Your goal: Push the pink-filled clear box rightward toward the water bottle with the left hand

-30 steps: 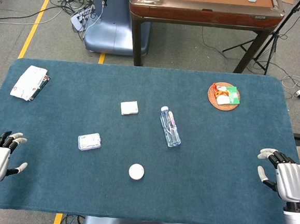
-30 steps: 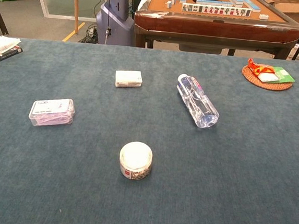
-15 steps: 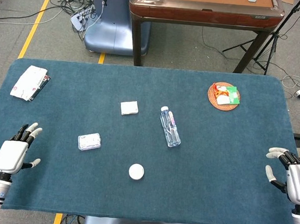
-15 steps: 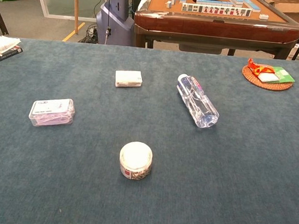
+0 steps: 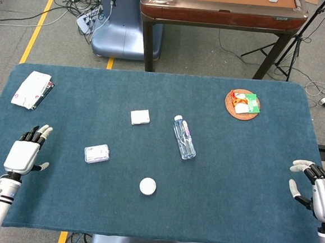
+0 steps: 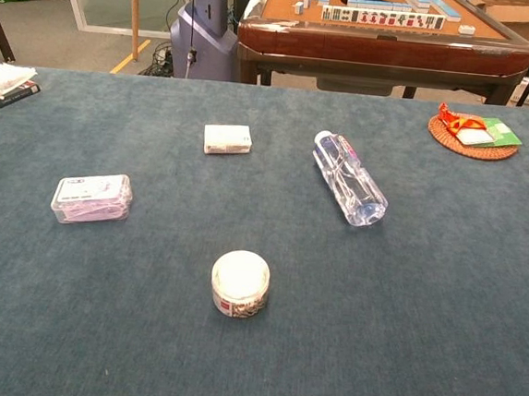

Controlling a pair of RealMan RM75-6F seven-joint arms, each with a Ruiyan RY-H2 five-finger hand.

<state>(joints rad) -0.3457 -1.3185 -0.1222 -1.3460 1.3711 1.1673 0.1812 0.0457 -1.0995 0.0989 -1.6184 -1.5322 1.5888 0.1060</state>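
Note:
The pink-filled clear box [image 5: 97,153] [image 6: 92,197] lies flat on the blue table cloth, left of centre. A clear water bottle [image 5: 185,137] [image 6: 349,179] lies on its side to the box's right, cap pointing away from me. My left hand [image 5: 25,152] hovers over the table's left edge, well left of the box, fingers spread and holding nothing. My right hand [image 5: 319,193] is at the far right edge, open, empty. The chest view shows neither hand.
A small white box [image 5: 140,117] [image 6: 228,139] lies behind the pink box. A white round jar [image 5: 148,186] [image 6: 239,283] stands near the front. A woven coaster with packets [image 5: 242,104] sits back right; papers [image 5: 32,89] lie back left.
My left hand has moved forward and inward over the table's left edge, nearer the pink-filled box. My right hand has barely moved at the right edge. The objects have not moved.

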